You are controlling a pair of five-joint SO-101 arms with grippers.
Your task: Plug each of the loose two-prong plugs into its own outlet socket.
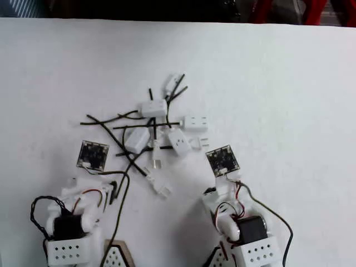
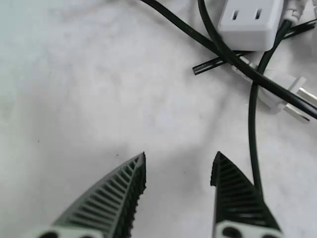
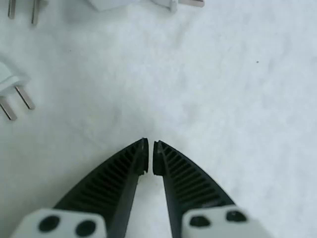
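A tangle of white outlet sockets, two-prong plugs and black cords lies mid-table, with one socket at its top and another to the right. Loose plugs rest at its near edge. My left gripper is open over bare table, short of a socket and a plug crossed by a black cord. My right gripper is shut on nothing, with a plug lying off to one side. The left arm and right arm sit at the near edge.
White tabletop stretches wide around the pile on both sides and toward the far edge. A dark cable runs from the near edge by the left arm. Another plug's prongs and a further plug lie beyond the right gripper.
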